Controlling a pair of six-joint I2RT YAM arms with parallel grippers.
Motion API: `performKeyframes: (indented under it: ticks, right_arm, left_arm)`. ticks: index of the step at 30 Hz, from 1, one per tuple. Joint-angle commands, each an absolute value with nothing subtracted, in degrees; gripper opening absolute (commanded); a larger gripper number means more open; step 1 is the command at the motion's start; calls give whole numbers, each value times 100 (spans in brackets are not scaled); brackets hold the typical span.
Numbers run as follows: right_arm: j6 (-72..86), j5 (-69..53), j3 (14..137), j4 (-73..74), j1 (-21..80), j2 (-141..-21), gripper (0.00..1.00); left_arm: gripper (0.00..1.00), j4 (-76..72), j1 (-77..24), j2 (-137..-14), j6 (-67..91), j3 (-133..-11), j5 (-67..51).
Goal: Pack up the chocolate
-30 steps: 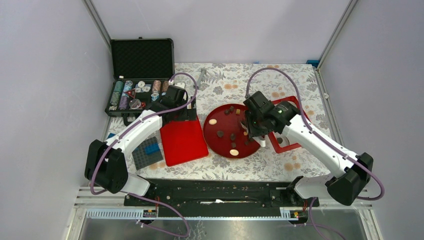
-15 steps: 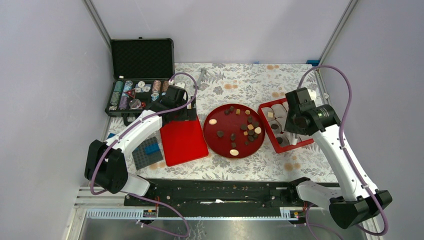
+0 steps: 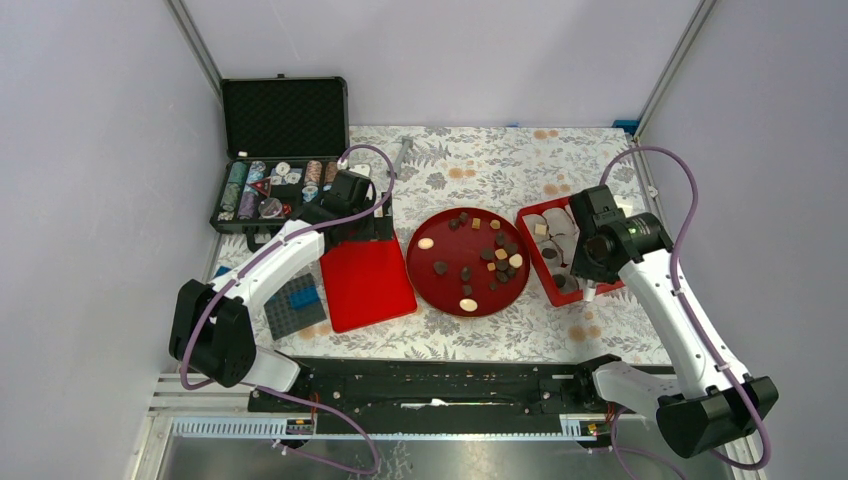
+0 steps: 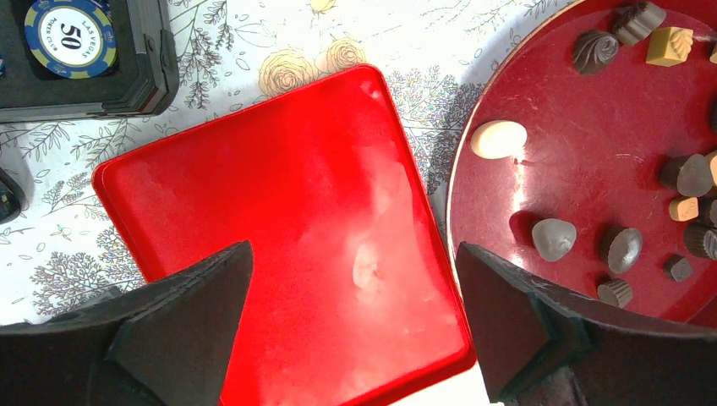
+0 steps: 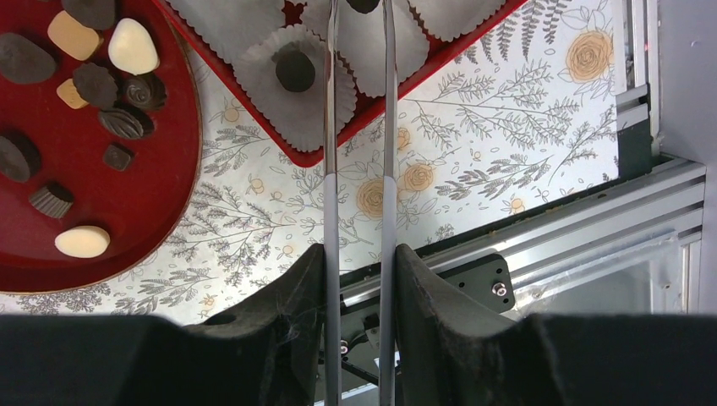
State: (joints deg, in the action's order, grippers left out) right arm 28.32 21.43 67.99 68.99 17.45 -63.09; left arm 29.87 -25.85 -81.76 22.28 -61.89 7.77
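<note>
Left gripper (image 4: 353,254): jaws spread wide, nothing between them. It hangs over a square red lid (image 4: 279,211) that lies flat on the flowered cloth (image 4: 254,51).

Far left: open black case (image 3: 283,120) with poker chips (image 3: 262,185) in its tray. A studded brick plate (image 3: 295,303), dark grey and blue, lies near the front, just left of the lid.

Centre: round red plate (image 4: 575,135), just right of the lid; whether the two rims touch cannot be told. Loose chocolate (image 3: 497,255) lies on it, mostly dark brown, with a few tan squares and some cream ovals. The densest group sits on the plate's right half; other pieces are scattered toward the left and near edges.

Right of the plate: red box (image 5: 304,152), set at an angle and lined with white paper cups (image 5: 254,21). One cup near the box's near corner holds a dark chocolate (image 5: 294,69). The top view shows a tan one in a cup at the far left corner.

Right gripper (image 5: 359,21): carries two long thin metal blades (image 5: 331,127), nearly parallel and close together, reaching over the box. A dark piece (image 5: 363,4) shows between the blades, not pinched, at the top edge of the wrist view, seemingly in a cup. The tips are cut off by that edge, so contact with a cup cannot be judged.
</note>
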Motion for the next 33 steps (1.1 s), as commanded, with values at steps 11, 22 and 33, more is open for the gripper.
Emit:
performKeyframes:
  ticks: [11, 22, 33]
  right_arm:
    - [3091, 2191, 6520, 7014, 1707, -6123, 34]
    - [2983, 2241, 6473, 6918, 1709, -6145, 44]
    - [2614, 1891, 7790, 6830, 1713, -6250, 25]
  left_arm:
    - [99, 2716, -2555, -8260, 2144, -6318, 710]
    - [99, 2715, -2558, -8288, 2170, -6334, 668]
    - [99, 2716, -2558, -8305, 2179, -6354, 685]
